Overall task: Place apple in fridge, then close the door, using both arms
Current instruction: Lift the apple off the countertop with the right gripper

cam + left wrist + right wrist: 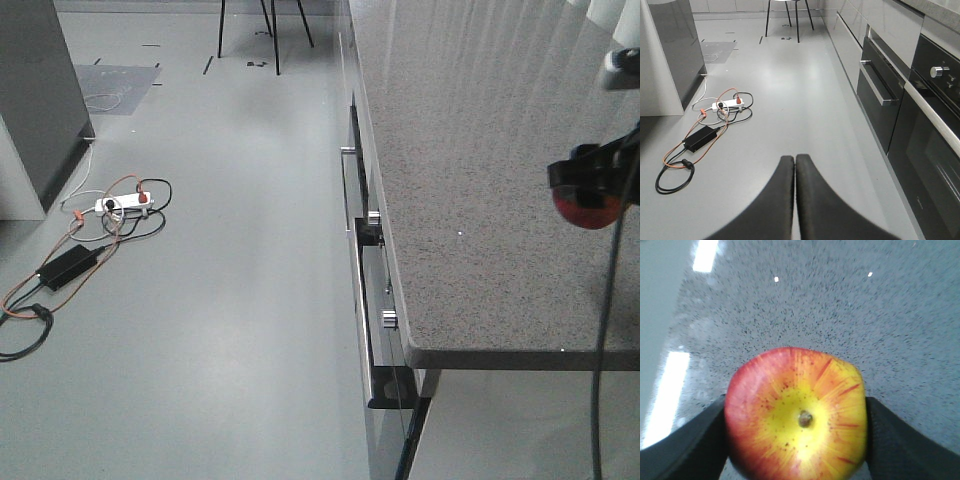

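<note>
My right gripper (795,407) is shut on the apple (797,415), red with yellow streaks, its stem dimple facing the camera. One dark finger (690,440) presses its left side and the other its right. In the front view the apple (588,212) hangs in that gripper (590,195) at the right edge, a little above the speckled grey countertop (480,180). My left gripper (795,162) is shut and empty, low over the grey floor. No white fridge interior or door shows in any view.
A tall dark grey block (35,90) stands at the far left; it also shows in the left wrist view (670,45). Black oven fronts (920,150) with a bar handle (877,85) line the counter. Cables and a power strip (120,205) lie on the floor. Chair legs (265,30) stand at the back.
</note>
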Robot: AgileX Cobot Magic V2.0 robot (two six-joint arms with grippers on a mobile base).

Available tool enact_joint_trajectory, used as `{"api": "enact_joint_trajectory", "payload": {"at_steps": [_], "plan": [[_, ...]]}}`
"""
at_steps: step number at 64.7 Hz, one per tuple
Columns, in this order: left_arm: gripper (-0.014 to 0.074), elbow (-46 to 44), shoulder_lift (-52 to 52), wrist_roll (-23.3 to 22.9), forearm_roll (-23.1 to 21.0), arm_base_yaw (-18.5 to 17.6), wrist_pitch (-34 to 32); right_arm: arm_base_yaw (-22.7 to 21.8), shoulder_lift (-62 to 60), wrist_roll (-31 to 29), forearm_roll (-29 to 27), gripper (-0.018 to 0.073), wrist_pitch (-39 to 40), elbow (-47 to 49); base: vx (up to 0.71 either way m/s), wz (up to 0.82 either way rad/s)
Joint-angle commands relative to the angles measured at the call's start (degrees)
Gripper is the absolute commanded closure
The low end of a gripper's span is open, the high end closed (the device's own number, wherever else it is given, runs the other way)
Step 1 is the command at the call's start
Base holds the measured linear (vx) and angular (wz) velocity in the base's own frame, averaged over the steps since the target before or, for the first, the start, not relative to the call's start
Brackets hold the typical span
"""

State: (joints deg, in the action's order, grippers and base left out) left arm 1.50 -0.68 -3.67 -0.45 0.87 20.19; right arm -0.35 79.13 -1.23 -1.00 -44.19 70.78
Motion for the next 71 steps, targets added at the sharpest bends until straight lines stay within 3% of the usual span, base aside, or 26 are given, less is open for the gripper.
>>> {"api": "enact_joint_trajectory", "payload": {"at_steps": [1, 8, 14, 30, 45, 71], "plan": [[0.0602, 1.1, -0.8, -0.1, -0.2, -0.1, -4.0, 0.0, -5.0, -0.2, 0.1, 0.0368, -0.7, 1.6, 0.0, 0.0], [0.0602, 1.1, -0.8, -0.1, -0.2, -0.1, -4.0, 0.0, -8.6, -0.6, -0.8, 0.0367, -3.8, 1.5, 0.0, 0.0], [0.0602, 1.1, -0.8, -0.1, -0.2, -0.1, -4.0, 0.0, -13.1, -1.6, -2.4, 0.0365, -1.5, -1.7, 0.0, 0.0], [0.0602, 1.1, -0.8, -0.1, -0.2, -0.1, -4.0, 0.0, -26.9, -1.9, -6.3, 0.0365, 6.8, -17.3, 0.0, 0.0], [0.0602, 1.1, -0.8, -0.1, -0.2, -0.1, -4.0, 0.0, -38.9, -2.0, -7.0, 0.0365, 5.0, -29.7, 0.0, 0.0], [0.0602, 1.1, -0.8, -0.1, -0.2, -0.1, -4.0, 0.0, -50.7, -2.0, -6.4, 0.0365, 2.4, -32.4, 0.0, 0.0]]}}
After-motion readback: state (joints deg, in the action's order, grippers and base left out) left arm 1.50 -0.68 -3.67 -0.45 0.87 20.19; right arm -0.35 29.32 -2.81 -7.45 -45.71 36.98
